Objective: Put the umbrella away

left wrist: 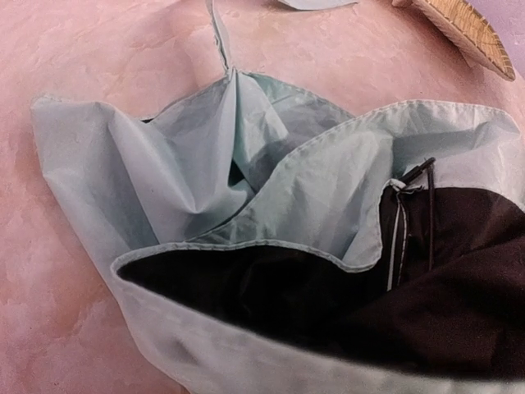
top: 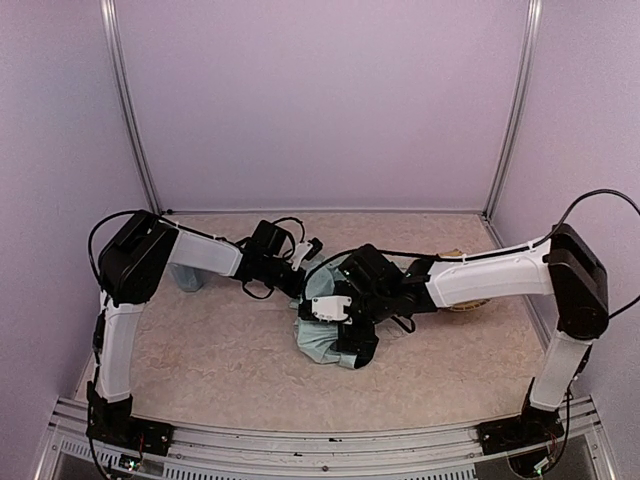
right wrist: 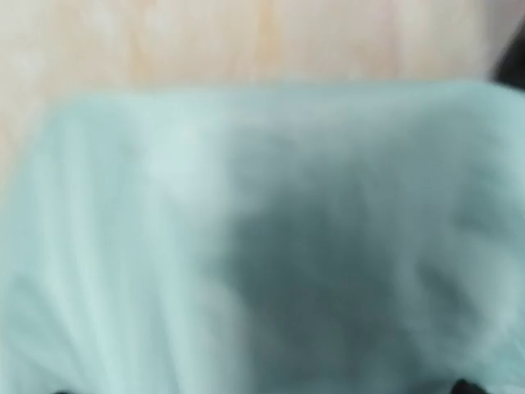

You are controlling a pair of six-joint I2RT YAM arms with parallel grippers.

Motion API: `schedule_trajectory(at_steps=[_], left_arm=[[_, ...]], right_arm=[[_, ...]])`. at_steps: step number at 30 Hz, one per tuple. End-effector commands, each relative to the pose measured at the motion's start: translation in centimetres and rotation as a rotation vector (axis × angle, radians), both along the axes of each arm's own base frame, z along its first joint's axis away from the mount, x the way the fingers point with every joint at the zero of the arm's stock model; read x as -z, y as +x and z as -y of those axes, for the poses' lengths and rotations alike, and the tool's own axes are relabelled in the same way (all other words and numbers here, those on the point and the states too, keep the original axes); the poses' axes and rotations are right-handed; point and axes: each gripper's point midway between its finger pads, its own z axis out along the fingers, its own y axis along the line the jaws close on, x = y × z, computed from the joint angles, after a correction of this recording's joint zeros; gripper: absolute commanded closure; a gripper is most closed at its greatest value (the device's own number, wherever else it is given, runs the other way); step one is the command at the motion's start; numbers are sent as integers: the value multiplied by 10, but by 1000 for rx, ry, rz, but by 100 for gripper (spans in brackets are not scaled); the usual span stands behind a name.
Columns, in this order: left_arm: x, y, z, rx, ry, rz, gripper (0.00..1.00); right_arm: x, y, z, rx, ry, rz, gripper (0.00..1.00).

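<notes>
**Gathering the loose umbrella at mid-bench**

The umbrella (top: 322, 340) lies in a crumpled heap on the bench (top: 220, 350), roughly centred between my two arms. Its mint fabric is splayed and the black underside shows. I judge this to be the gathering step: the cloth is not yet folded tight or strapped.

My left gripper is down on the heap, and my right gripper hovers over its near side. I cannot tell how wide the left stands; the right is wide open. My left wrist view shows no fingers, and my right wrist view is a blur of green.

Next I would need a firm pinch on the fabric while the other arm draws the folds in around the shaft.

I cannot make out the handle or shaft. My right arm mostly covers the tray (left wrist: 463, 25), and my left arm half covers the cup (top: 188, 278).
</notes>
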Motion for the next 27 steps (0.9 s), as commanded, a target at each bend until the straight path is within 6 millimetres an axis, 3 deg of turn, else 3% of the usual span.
schedule_trajectory(at_steps=[1,4,8,12,15,19,21,24,27], left_arm=[[25,-12,-3,24,65,-44,100],[26,-14,-1,42,63,-44,100],[26,-18,3,75,60,-45,100],[19,-21,9,116,37,-48,100],[3,-11,9,116,-9,-37,85],[-49,34,-10,-16,-147,14,44],[-86,57,-30,-107,-246,69,31],[-157,69,-63,-186,-418,210,23],[-202,47,-82,-172,-502,366,22]], right_arm=[[36,14,18,-46,-232,45,0],[52,28,18,-30,-281,76,0],[76,29,20,-36,-300,-9,5],[103,23,29,-10,-344,-155,22],[117,16,41,21,-385,-234,38],[118,6,49,52,-361,-310,52],[116,0,49,70,-335,-362,55],[115,-8,49,89,-306,-445,59],[114,-16,50,114,-284,-544,62]])
